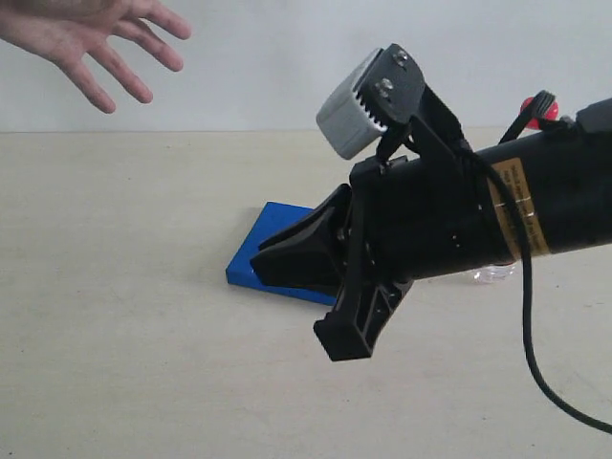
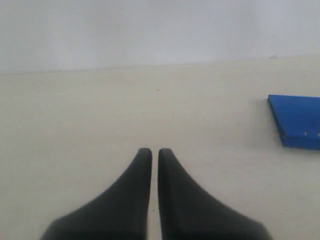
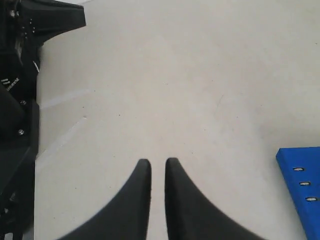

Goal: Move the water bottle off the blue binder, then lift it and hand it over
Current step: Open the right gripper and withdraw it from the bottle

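- The water bottle (image 1: pixel 495 273) shows only as a red cap above the black arm and a clear sliver on the table (image 1: pixel 115 335) under it, to the right of the blue binder (image 1: pixel 273 234). It appears to be off the binder, whose visible cover is bare.
- The right gripper (image 3: pixel 157 162) hangs over bare table, its jaws narrowed to a slit and holding nothing. The binder's edge with its rivets (image 3: pixel 304 184) lies off to one side.
- The left gripper (image 2: pixel 151 151) is also pinched together and empty, held level, with the binder near but apart from it.
- A person's open hand (image 1: pixel 91 38) waits high at the far left.
- The lift looks to be next, probably of the binder. The jaws need to spread first, then come in low at an edge and bite deep, because a flat binder may droop or fan open.
- The carry should stay level, with release only once the hand has hold.
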You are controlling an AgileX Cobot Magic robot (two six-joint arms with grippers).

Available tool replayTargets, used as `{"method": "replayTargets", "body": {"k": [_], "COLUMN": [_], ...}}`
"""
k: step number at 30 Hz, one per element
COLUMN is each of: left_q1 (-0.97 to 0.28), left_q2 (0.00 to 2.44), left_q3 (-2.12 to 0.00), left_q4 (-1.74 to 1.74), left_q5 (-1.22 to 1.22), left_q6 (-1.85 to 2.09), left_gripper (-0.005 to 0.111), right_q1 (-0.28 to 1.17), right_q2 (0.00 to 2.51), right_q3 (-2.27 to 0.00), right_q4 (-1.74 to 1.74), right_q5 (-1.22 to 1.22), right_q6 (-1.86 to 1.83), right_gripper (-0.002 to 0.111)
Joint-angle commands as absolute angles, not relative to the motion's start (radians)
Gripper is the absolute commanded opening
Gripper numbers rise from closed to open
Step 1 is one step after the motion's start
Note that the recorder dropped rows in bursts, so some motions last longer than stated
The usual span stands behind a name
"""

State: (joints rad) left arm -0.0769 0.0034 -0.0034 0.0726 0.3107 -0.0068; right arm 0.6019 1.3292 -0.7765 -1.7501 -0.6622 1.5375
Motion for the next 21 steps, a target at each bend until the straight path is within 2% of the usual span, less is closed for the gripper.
{"method": "replayTargets", "body": {"k": [1, 5, 12, 21], "left_q1": [-0.08, -0.08, -0.08, -0.08], "left_q2": [0.0, 0.0, 0.0, 0.0], "left_q3": [0.0, 0.0, 0.0, 0.0], "left_q4": [0.125, 0.304, -0.134, -0.153], "left_q5": [0.306, 0.267, -0.039, -0.303], "left_q6": [0.071, 0.062, -0.316, -0.377], "left_gripper": [0.004, 0.004, 0.004, 0.004], "right_q1": [0.605, 0.61, 0.61, 0.61], "right_q2": [1.328, 1.328, 1.339, 1.388], "right_q3": [-0.773, -0.773, -0.769, -0.768], "right_q4": [-1.744, -1.744, -1.744, -1.744], "right_q5": [-0.696, -0.699, -0.654, -0.576], "right_q6": [1.52, 1.518, 1.508, 1.507], "right_gripper": [0.007, 0.007, 0.007, 0.007]}}
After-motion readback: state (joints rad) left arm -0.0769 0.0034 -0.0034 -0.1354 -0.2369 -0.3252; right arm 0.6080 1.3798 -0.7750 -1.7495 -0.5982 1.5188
